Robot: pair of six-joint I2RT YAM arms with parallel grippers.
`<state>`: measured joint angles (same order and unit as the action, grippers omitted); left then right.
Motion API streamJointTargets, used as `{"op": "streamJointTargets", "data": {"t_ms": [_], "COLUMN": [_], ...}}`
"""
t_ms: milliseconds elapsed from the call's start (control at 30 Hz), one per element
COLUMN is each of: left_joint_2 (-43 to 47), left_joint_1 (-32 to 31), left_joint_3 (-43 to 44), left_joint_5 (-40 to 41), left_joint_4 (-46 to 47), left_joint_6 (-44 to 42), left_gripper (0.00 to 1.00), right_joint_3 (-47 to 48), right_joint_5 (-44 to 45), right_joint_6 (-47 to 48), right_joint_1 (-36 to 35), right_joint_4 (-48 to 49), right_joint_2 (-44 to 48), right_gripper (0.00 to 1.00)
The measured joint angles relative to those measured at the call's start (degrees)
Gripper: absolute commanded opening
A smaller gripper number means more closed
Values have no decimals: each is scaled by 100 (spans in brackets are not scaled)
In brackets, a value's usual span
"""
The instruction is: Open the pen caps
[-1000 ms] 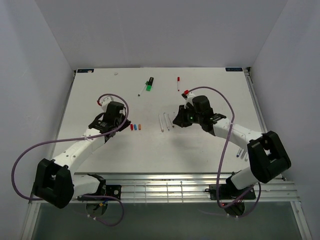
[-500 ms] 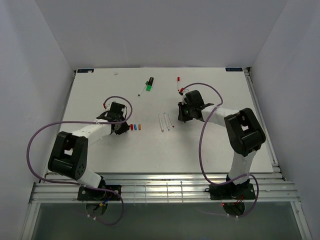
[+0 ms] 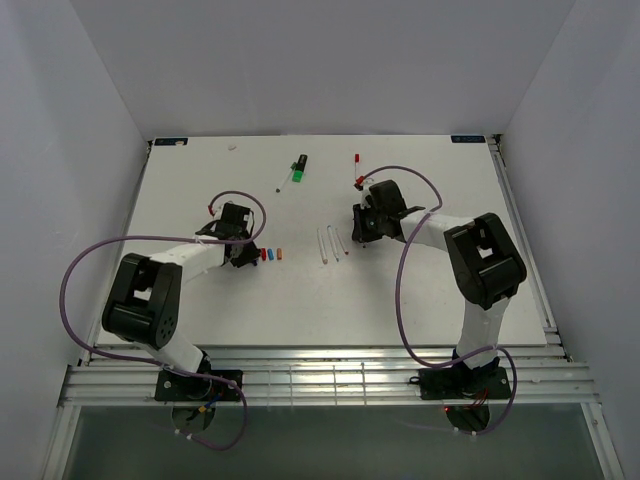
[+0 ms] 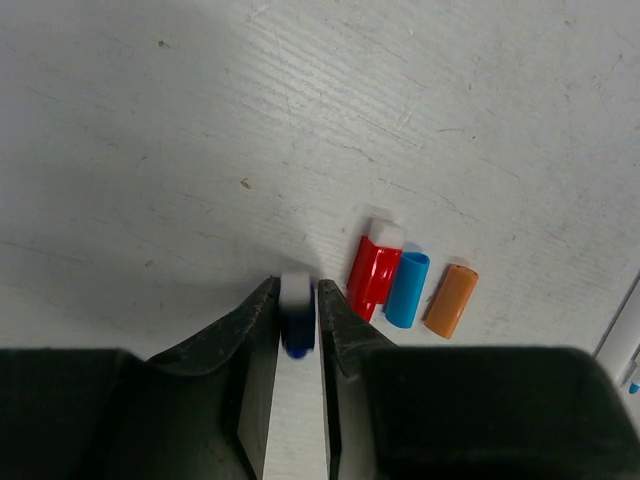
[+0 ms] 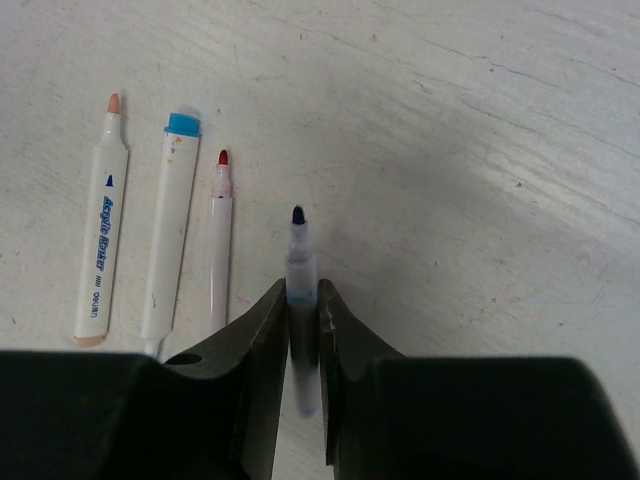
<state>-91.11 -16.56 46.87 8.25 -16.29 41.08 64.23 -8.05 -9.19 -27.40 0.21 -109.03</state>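
Observation:
My left gripper (image 4: pixel 298 300) is shut on a short dark blue pen cap with a white end (image 4: pixel 297 318), held just above the table. To its right a red cap (image 4: pixel 373 277), a blue cap (image 4: pixel 406 290) and an orange cap (image 4: pixel 450 300) lie side by side. My right gripper (image 5: pixel 302 300) is shut on a thin uncapped pen with a dark tip (image 5: pixel 299 262). To its left lie three uncapped pens: orange-tipped (image 5: pixel 100 250), blue-tipped (image 5: pixel 170 240) and red-tipped (image 5: pixel 219 250). In the top view the left gripper (image 3: pixel 243 256) sits beside the caps and the right gripper (image 3: pixel 357 235) beside the pens.
A black marker with a green cap (image 3: pixel 298 168) and a white pen with a red cap (image 3: pixel 356 165) lie near the table's back. A tiny pale piece (image 3: pixel 232 148) lies at the back left. The table's edges (image 3: pixel 500 200) run close to the white walls.
Both arms have stretched forward and down. The left gripper has come down beside the row of caps, the right gripper beside the row of pens. Little has moved in the last half second.

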Motion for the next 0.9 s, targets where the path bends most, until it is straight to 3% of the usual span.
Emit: {"op": "streamJointTargets", "data": {"t_ms": [133, 500, 667, 900], "left_joint_2": [-33, -11, 197, 800], "left_joint_1": [26, 81, 103, 107], "left_joint_3": [39, 50, 50, 133], "left_joint_5": [-48, -72, -76, -216], "left_joint_4": [44, 61, -94, -260], "left_joint_6": [-15, 28, 68, 122], "left_gripper": [40, 50, 68, 79], "right_joint_3": [0, 7, 7, -39], "right_joint_5": [-66, -155, -153, -81], "right_joint_6": [-48, -90, -116, -273], "right_joint_1": [-11, -48, -46, 199], "right_joint_4": [35, 76, 66, -129], "right_joint_2": [-9, -13, 9, 704], "right_gripper": [33, 36, 38, 42]}}
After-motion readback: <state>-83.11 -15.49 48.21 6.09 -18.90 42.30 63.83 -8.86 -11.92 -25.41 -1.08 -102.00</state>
